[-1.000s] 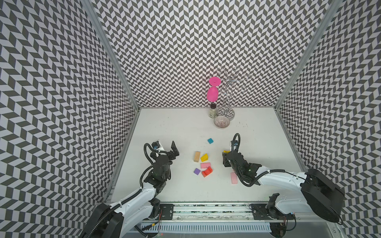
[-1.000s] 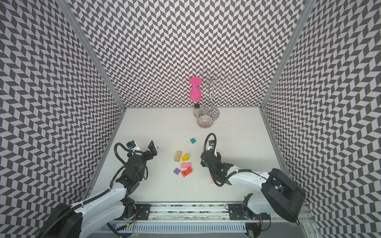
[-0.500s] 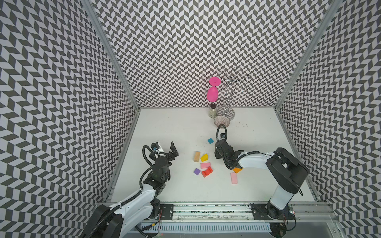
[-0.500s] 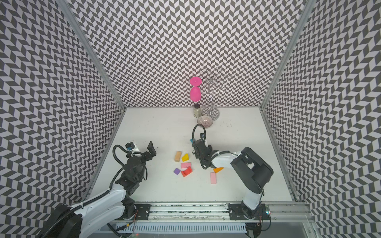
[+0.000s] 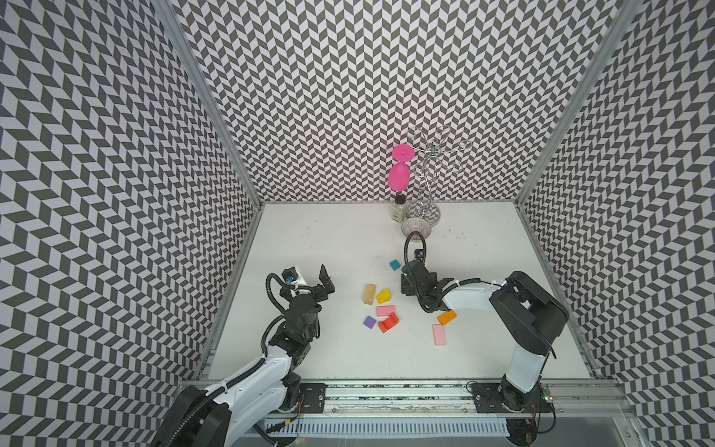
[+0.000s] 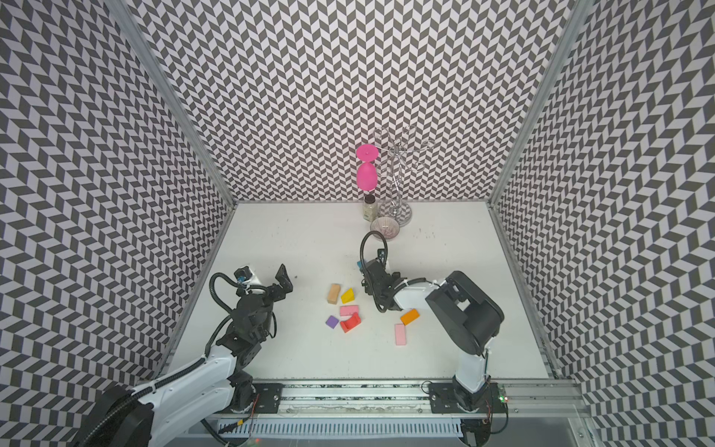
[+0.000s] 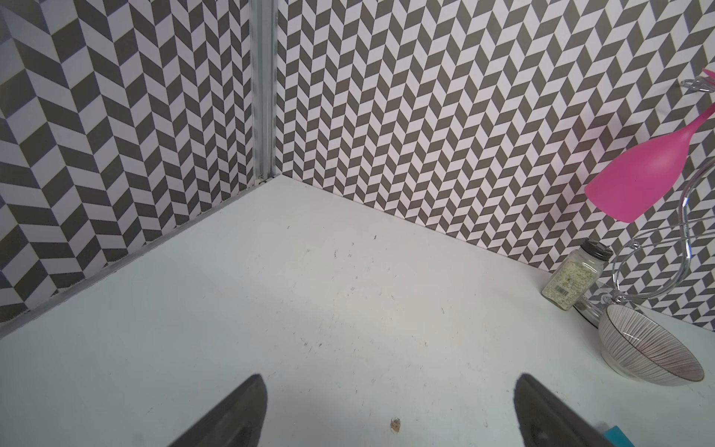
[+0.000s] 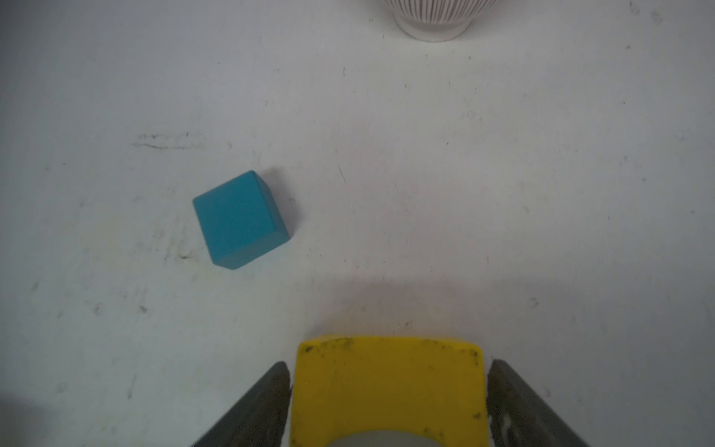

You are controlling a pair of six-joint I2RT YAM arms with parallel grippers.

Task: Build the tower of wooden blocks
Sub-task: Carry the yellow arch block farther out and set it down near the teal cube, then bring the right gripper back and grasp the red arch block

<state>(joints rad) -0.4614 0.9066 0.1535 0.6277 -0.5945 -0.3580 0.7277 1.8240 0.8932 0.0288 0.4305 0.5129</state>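
Lab test cell, chevron walls (image 5: 348, 96), mounting rail (image 5: 387, 391)

The right tool (image 8: 390, 365) has swung away from the pink slab (image 5: 439, 334), uncovering the orange block (image 5: 447, 317) now behind it. Its jaws have parted, leaving thin gaps either side of the yellow arch block (image 8: 387, 391) between them.

— Where do we put the cluster?
— Mid-table (image 5: 309, 251): the long block (image 5: 370, 294), the wedge (image 5: 383, 296) just at its 3 o'clock, a slab (image 5: 385, 310) at the wedge's 6, the arch block (image 5: 389, 322) at 6 again, the small square block (image 5: 370, 322) at the arch's 9
— And beyond it?
— We see the cube (image 5: 394, 264) at the wedge's 1 o'clock and the skewed block (image 5: 447, 317) at the cluster's 3, with the second slab (image 5: 439, 334) at its 7. The bowl (image 5: 416, 227) lies at the cube's 1, the jar (image 5: 399, 209) at the bowl's 11 and the stand (image 5: 427, 211) at its 1
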